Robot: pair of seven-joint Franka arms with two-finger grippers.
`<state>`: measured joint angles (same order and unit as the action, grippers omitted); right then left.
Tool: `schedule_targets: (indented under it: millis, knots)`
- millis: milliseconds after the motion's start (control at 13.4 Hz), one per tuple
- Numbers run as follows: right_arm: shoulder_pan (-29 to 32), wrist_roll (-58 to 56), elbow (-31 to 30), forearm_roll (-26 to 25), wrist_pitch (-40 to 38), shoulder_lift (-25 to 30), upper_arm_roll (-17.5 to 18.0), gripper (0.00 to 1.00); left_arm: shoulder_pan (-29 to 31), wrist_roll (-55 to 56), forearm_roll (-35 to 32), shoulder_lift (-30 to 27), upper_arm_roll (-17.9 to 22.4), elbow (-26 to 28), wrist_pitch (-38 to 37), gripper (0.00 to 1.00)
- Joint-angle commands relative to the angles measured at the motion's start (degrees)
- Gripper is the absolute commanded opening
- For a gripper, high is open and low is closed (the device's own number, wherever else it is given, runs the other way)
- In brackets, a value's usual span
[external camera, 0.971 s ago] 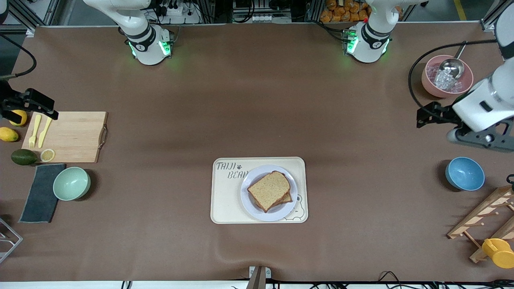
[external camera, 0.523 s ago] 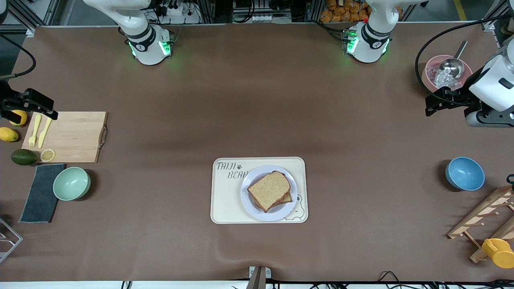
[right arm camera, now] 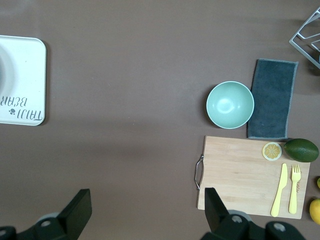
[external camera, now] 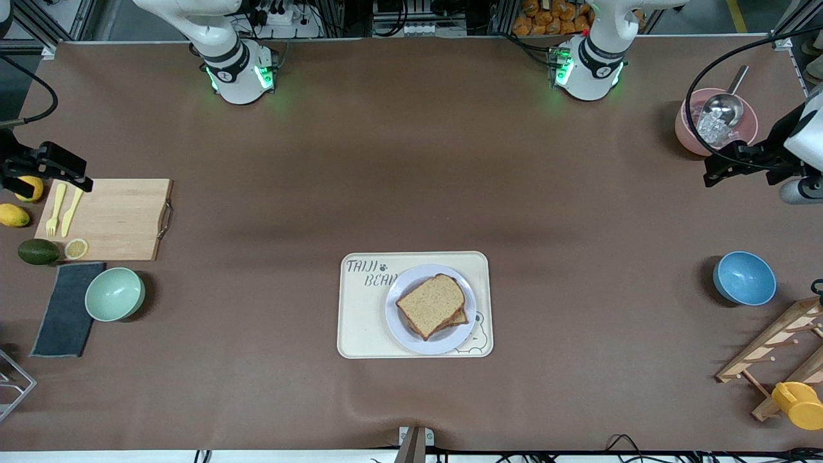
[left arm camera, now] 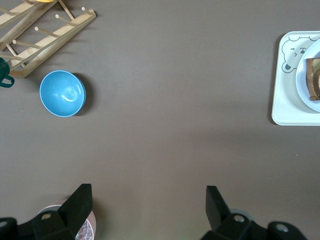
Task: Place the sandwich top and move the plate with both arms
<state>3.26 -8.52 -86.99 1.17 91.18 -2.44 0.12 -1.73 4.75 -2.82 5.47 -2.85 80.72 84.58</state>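
Note:
The sandwich top (external camera: 431, 303), a plain brown bread slice, lies on another slice on the plate (external camera: 402, 328). The plate sits on the cream bear-printed tray (external camera: 360, 321) at mid-table. In the left wrist view only the rims of the tray (left arm camera: 287, 107) and plate (left arm camera: 306, 87) show, with a bit of bread (left arm camera: 314, 80). My left gripper (external camera: 717, 168) (left arm camera: 147, 200) hangs open and empty over the table beside the pink bowl, at the left arm's end. My right gripper (external camera: 71, 170) (right arm camera: 147, 202) waits open and empty over the cutting board's edge, at the right arm's end.
A pink bowl (external camera: 691, 138) with ice and a metal scoop, a blue bowl (external camera: 744, 278) and a wooden rack (external camera: 771, 350) stand at the left arm's end. A cutting board (external camera: 119, 218) with yellow cutlery, a green bowl (external camera: 114, 294), a dark cloth (external camera: 64, 312) and fruit are at the right arm's end.
My left gripper has drawn back toward the left arm's end of the table, to beside the pink bowl. The right arm, bread and plate have not moved.

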Motion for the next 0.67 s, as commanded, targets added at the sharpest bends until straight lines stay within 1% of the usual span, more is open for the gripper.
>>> schedule_targets:
  millis: [0,75,149,373,597]
  knots:
    - [1.40,0.26,-0.11,0.15,-0.04,0.15,1.11,1.00,0.41,0.97,-0.17,-5.45,-0.22,6.36,2.50,1.00]
    - [1.40,0.26,-0.11,0.15,-0.04,0.15,1.11,1.00,0.68,0.97,-0.17,-7.04,-0.31,8.65,3.91,1.00]
    - [1.40,0.26,-0.11,0.15,-0.04,0.15,1.11,1.00,0.68,0.97,-0.17,-7.14,-0.31,8.84,4.01,1.00]
    - [1.57,0.26,-0.11,0.15,-0.04,0.06,1.11,1.00,1.29,0.79,-0.26,-6.35,-0.31,7.62,4.01,1.00]
    - [1.57,0.17,-0.11,0.15,-0.12,0.06,1.11,1.00,1.65,0.96,-0.26,-6.43,-0.40,7.61,3.57,1.00]
